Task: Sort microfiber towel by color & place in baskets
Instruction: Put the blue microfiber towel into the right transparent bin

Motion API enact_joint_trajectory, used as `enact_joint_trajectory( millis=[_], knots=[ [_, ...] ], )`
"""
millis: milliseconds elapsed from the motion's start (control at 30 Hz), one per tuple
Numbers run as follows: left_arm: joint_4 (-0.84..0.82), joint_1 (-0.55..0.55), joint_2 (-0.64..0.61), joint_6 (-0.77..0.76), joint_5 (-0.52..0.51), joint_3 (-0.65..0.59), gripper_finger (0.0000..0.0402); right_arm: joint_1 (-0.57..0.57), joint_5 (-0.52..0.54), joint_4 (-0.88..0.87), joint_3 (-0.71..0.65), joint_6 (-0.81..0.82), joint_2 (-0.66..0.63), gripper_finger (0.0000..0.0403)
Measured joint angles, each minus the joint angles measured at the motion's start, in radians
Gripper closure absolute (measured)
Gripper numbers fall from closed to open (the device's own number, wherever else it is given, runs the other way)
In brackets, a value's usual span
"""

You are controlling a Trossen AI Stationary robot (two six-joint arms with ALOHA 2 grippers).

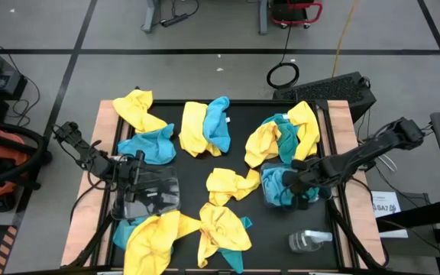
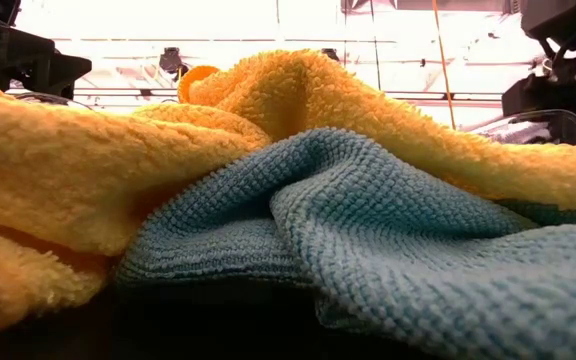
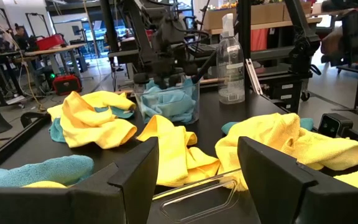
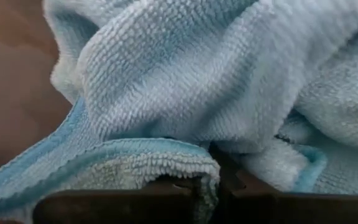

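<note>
Right gripper [image 1: 299, 182] sits low in the blue-filled basket [image 1: 267, 192], right of centre in the high view. Its fingers are closed; the right wrist view shows a turquoise towel [image 4: 185, 81] bunched right against them, probably pinched, though the fold hides the contact. Left gripper [image 1: 137, 177] rests at the empty basket [image 1: 159, 200], lower left, fingers [image 3: 132, 180] spread over the clear rim and holding nothing. Yellow towels [image 1: 220, 225] lie loose between the baskets, nearer the left arm. Spray bottle [image 1: 308, 241] lies lower right.

black table [image 1: 197, 169]: towels [image 1: 145, 109], bins [image 1: 145, 197], probably bottle [image 1: 308, 241]
</note>
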Motion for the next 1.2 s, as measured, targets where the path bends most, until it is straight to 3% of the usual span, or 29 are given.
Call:
enact_joint_trajectory(
  millis=[233, 500, 700, 1200],
  knots=[
    [0.000, 0.000, 0.000, 0.000, 0.000, 0.000, 0.0176, 0.000, -0.021, 0.013, 0.000, 0.009, 0.052, 0.0383],
    [0.000, 0.000, 0.000, 0.000, 0.000, 0.000, 0.0176, 0.000, -0.031, 0.003, 0.017, 0.023, 0.033, 0.0290],
    [0.000, 0.000, 0.000, 0.000, 0.000, 0.000, 0.0176, 0.000, -0.027, -0.054, 0.127, -0.014, 0.019, 0.0241],
    [0.000, 0.000, 0.000, 0.000, 0.000, 0.000, 0.0176, 0.000, -0.021, -0.378, 0.411, -0.047, 0.018, 0.0231]
  ],
)
